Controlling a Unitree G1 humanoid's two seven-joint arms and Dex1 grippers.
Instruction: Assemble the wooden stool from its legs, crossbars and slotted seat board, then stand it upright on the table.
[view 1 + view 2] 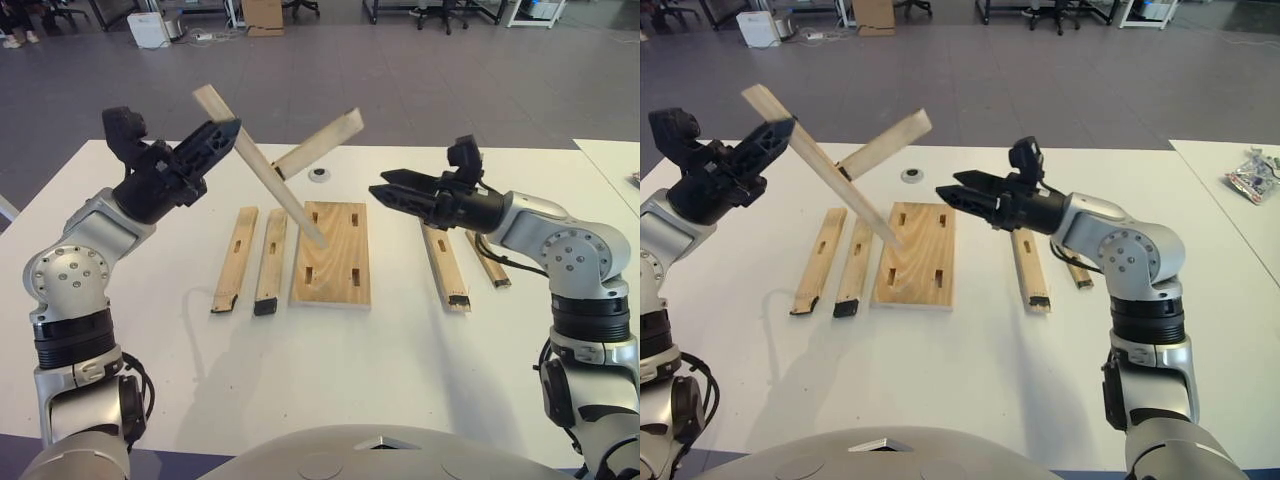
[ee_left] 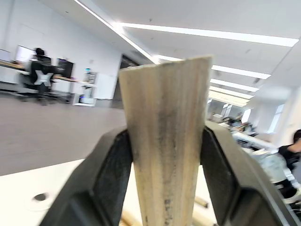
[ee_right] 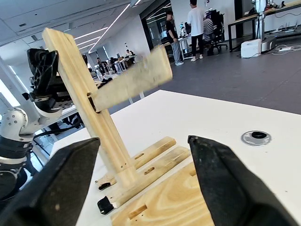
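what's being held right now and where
The left gripper clamps the long pale wooden leg, with a crossbar joined to it, near its upper end. The right gripper is open and empty.

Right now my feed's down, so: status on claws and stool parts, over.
Left claw shut on pale wooden leg with crossbar attached, tilted over slotted wooden seat board. Right claw open, empty. Loose wooden slats flat either side.
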